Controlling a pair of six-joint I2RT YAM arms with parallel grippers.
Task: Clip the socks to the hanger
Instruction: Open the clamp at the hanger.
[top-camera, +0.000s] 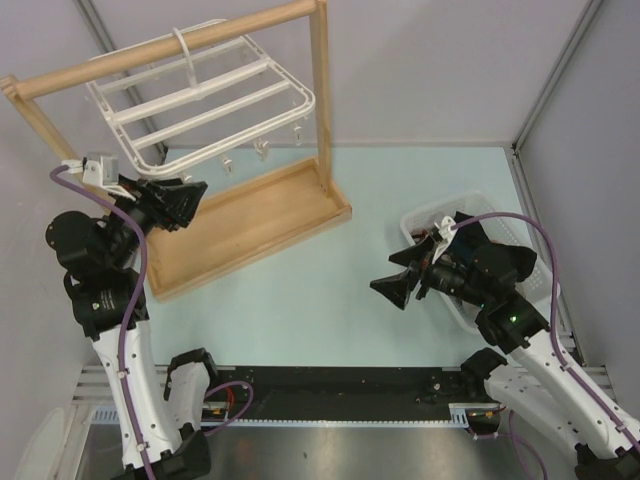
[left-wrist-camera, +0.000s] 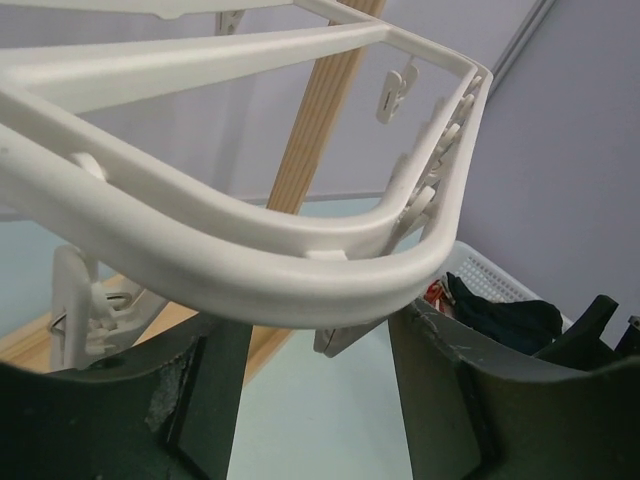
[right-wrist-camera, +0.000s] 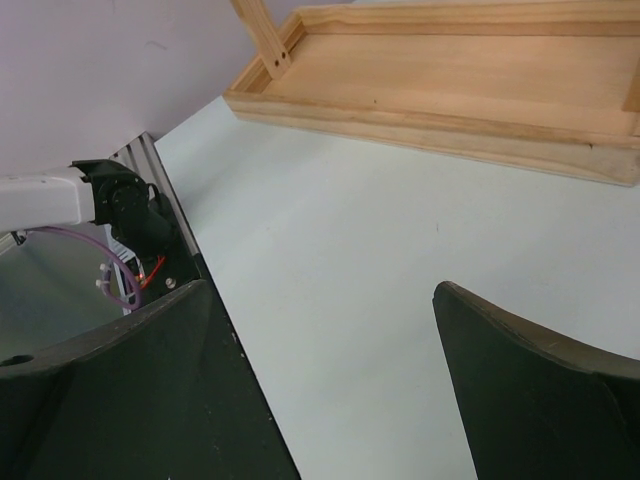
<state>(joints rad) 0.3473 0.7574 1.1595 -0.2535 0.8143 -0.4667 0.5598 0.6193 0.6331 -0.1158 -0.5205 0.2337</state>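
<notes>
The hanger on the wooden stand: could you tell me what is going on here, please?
The left arm reaches up to a corner of the white hanger, its jaws apart just below the rim. The right arm hovers above the table beside the basket, jaws wide and empty. The socks lie in that basket; none is clipped yet.

- Two robot arms: a left arm (top-camera: 110, 300) and a right arm (top-camera: 520, 335).
- Two grippers, one on each arm: the left gripper (top-camera: 185, 203) and the right gripper (top-camera: 395, 272), each with two dark fingers.
- One white plastic hanger (left-wrist-camera: 300, 285), with one hook (top-camera: 183, 45).
- Three clips (top-camera: 262, 148) show plainly along one hanger edge in the top view. More crowd the rim in the left wrist view, too bunched to count.
- One wooden stand (top-camera: 250, 220).
- One white basket (left-wrist-camera: 490, 272).
- One dark bundle of socks (left-wrist-camera: 505, 318) in the basket; how many cannot be told.
- Two purple cables (top-camera: 121, 370), one along each arm.
</notes>
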